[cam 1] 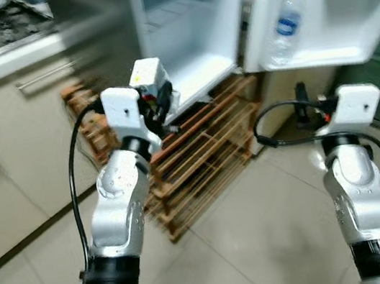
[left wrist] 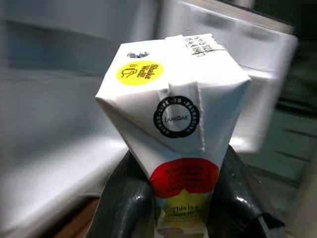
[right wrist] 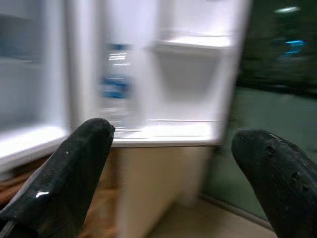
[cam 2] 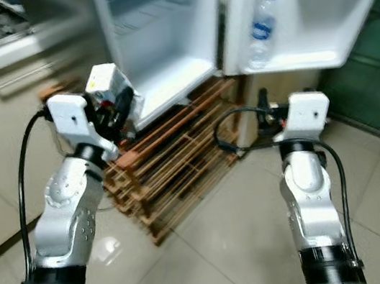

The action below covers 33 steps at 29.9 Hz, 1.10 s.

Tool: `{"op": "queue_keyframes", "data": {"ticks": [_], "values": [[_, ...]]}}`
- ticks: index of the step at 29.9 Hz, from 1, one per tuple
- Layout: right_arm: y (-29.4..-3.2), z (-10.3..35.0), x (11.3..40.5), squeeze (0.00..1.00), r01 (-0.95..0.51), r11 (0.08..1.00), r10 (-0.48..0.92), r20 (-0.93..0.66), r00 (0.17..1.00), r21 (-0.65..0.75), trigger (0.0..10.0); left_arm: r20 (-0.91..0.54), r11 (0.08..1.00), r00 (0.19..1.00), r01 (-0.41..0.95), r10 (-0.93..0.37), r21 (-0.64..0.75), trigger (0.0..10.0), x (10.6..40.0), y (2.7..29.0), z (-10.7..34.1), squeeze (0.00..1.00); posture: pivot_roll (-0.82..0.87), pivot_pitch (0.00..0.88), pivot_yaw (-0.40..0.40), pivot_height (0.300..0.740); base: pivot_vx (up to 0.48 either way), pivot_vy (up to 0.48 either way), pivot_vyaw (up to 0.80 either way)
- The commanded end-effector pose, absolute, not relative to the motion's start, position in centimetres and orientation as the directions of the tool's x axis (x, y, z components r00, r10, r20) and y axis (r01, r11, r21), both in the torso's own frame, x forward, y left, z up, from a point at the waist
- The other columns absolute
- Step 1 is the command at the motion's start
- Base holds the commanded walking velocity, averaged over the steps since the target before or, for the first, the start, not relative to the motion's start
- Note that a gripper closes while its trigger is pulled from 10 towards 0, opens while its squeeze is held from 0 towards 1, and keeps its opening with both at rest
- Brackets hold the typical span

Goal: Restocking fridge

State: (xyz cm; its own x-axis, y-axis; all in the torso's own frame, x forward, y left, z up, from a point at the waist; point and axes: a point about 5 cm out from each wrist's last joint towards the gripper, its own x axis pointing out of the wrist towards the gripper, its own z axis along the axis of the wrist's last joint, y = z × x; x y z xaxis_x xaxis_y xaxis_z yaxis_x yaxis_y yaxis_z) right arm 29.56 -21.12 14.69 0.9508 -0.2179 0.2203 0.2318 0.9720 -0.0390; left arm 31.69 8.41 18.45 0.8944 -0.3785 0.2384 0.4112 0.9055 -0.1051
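While the left gripper (left wrist: pixel 171 198) clamps the white carton (left wrist: pixel 173 119) by its lower body, the carton stands upright above the fingers (left wrist: pixel 124 208), just short of the open fridge (cam 1: pixel 186 33) ahead. The carton's upper part is creased, so the pinch may already be deforming it; harder squeezing could crush it, and a slack grip could let it tip during the reach. A wooden rack (cam 1: pixel 201 162) sits below and beyond the gripper, under the fridge lip, and could catch a low approach. Further right, the fridge door (cam 1: pixel 328 9) carries a water bottle (cam 1: pixel 286 27) on its shelf. The right gripper (right wrist: pixel 168 163) hangs spread and empty, facing that door.
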Motion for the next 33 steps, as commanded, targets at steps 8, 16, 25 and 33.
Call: {"op": "queue_keyframes", "data": {"ticks": [8,16,25,33], "values": [[-20.9,15.2,29.4,0.00,0.228,0.973,-0.210,0.246,0.946,-0.047,10.0,0.251,0.905,0.888,0.417,-0.385,-0.089,10.0,32.4,7.6,18.9,0.00,-0.15,0.000,0.021,0.736,0.000,-0.469,-0.75],[-21.3,15.5,28.4,0.00,0.258,0.965,-0.235,0.279,0.931,-0.049,10.0,0.251,0.940,0.920,0.330,-0.300,-0.086,10.0,33.0,8.3,18.8,0.00,-0.15,0.000,0.035,0.736,0.032,-0.337,-0.11],[-24.9,16.7,25.7,0.00,0.425,0.902,-0.382,0.323,0.866,-0.072,10.0,0.291,0.985,0.951,0.142,-0.109,-0.095,10.0,33.2,14.1,19.7,0.00,-0.17,0.000,0.047,0.736,0.000,0.000,0.00],[-27.5,18.9,25.5,0.00,0.524,0.850,-0.471,0.378,0.797,-0.046,10.0,0.292,0.991,0.954,0.101,-0.072,-0.083,10.0,33.5,16.1,19.5,0.00,-0.19,0.000,0.070,0.736,0.276,0.000,0.00]]}}
